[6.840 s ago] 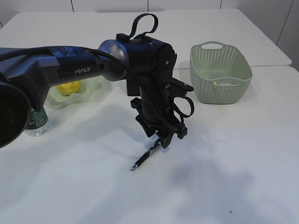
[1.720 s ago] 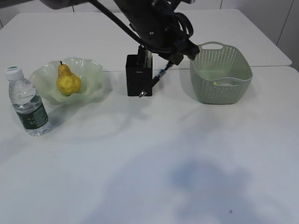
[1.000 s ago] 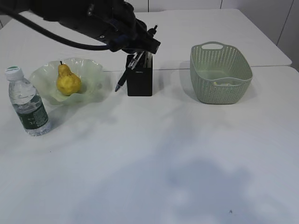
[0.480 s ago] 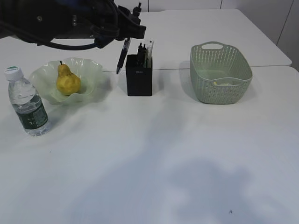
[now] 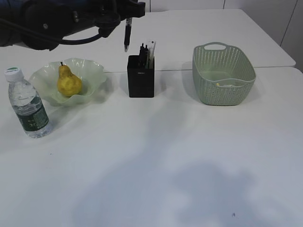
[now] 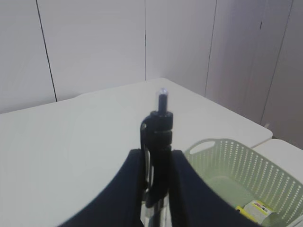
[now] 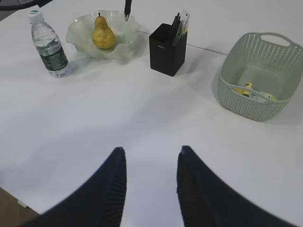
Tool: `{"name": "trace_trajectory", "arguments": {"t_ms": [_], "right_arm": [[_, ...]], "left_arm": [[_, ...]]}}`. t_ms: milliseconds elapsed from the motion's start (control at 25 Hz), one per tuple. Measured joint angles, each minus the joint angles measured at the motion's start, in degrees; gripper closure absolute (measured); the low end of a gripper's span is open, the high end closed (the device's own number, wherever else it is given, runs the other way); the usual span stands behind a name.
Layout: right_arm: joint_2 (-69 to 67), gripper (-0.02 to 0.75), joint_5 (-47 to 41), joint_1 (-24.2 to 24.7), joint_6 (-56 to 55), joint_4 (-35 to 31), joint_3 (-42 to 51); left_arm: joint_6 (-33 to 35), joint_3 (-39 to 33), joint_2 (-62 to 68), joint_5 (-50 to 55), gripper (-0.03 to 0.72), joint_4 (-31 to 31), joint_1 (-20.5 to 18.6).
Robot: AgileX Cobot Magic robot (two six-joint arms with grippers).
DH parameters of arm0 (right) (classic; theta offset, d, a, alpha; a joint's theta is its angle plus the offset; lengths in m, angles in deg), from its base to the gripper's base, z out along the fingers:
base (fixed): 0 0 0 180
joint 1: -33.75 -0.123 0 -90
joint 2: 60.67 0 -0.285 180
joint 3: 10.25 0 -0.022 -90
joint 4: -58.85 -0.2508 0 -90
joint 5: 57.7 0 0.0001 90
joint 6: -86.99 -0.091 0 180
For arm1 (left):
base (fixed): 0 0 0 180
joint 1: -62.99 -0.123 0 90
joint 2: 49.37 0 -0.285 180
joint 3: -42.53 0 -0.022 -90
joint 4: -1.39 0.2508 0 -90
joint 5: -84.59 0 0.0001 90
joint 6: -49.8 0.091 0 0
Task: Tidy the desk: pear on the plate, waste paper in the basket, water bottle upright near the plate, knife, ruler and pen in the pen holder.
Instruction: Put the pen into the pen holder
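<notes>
Pear [image 7: 103,34] on plate [image 7: 80,29], bottle [image 7: 48,45] upright nearby (gripper [image 7: 150,182] open, empty).

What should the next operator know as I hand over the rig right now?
Left gripper shut on the pen, held tip-down above and left of the pen holder.
Right gripper open, empty, raised over the desk.
Done: pear on the plate; water bottle upright beside it; waste in the basket; other items stand in the holder.
Left: drop in the pen.
</notes>
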Motion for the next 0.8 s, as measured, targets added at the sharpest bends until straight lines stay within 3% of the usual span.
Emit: {"name": "trace_trajectory", "arguments": {"t_ms": [800], "right_arm": [[0.00, 0.439, -0.25, 0.00, 1.48, 0.00, 0.00]], "left_arm": [[0.00, -0.08, 6.17, -11.65, 0.607, -0.19, 0.00]]}}
